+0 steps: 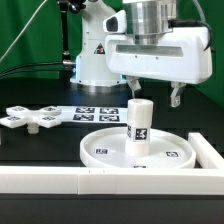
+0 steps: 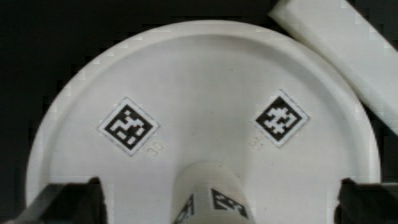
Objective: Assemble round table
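Observation:
The large rimmed round disc (image 1: 135,150) lies flat on the dark table, tags facing up; it fills the wrist view (image 2: 196,90). The short thick post (image 1: 139,122) stands upright on the disc's middle and also shows in the wrist view (image 2: 214,198). My gripper (image 1: 153,95) hangs just above the post, open, with its fingertips about level with the post's top. In the wrist view the gripper (image 2: 217,205) has its jaws wide apart on either side of the post, not touching it. The flat cross-shaped piece (image 1: 32,117) lies at the exterior view's left, apart from the disc.
The marker board (image 1: 95,112) lies behind the disc. The long white border wall (image 1: 100,182) runs along the front and turns up the exterior view's right side (image 1: 207,150), close to the disc's rim; it also shows in the wrist view (image 2: 338,40). The robot base (image 1: 95,60) stands behind.

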You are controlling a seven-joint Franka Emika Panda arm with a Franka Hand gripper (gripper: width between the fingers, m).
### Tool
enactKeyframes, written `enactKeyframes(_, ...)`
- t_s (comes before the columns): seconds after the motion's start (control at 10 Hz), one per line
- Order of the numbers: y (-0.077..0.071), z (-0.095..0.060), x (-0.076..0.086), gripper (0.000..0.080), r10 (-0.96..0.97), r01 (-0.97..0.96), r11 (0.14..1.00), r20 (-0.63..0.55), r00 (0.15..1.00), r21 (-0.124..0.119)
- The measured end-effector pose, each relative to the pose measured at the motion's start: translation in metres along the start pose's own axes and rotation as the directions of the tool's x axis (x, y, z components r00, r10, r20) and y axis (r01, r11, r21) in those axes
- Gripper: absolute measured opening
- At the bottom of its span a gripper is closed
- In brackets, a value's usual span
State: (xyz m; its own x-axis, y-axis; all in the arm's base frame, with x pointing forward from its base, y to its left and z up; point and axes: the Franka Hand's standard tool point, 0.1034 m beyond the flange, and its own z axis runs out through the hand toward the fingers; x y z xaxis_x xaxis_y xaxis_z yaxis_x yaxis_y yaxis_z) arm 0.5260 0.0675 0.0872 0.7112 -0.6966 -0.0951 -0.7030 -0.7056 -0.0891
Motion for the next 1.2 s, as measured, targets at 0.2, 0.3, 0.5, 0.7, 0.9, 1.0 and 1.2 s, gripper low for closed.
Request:
enactKeyframes(0.2, 0.0, 0.0, 0.001, 0.0649, -0.145, 0.145, 0.989, 0.0, 0.989, 0.0)
enactKeyframes(0.3, 0.001, 0.001, 0.001, 0.0649, -0.222, 0.222, 0.975, 0.0, 0.975, -0.002)
enactKeyframes(0.5, 0.01, 0.006, 0.003, 0.0649, -0.459, 0.459, 0.888, -0.008, 0.889, -0.02)
enactKeyframes(0.7, 0.026, 0.001, 0.014, 0.0649, -0.626, 0.626, 0.779, -0.006, 0.78, -0.022)
enactKeyframes(0.9, 0.032, 0.001, 0.018, 0.0649, -0.64, 0.639, 0.768, -0.005, 0.769, -0.023)
enactKeyframes(1.0, 0.031, 0.001, 0.017, 0.0649, -0.641, 0.641, 0.767, -0.004, 0.767, -0.022)
enactKeyframes(1.2, 0.032, 0.002, 0.018, 0.0649, -0.64, 0.64, 0.768, -0.003, 0.768, -0.023)
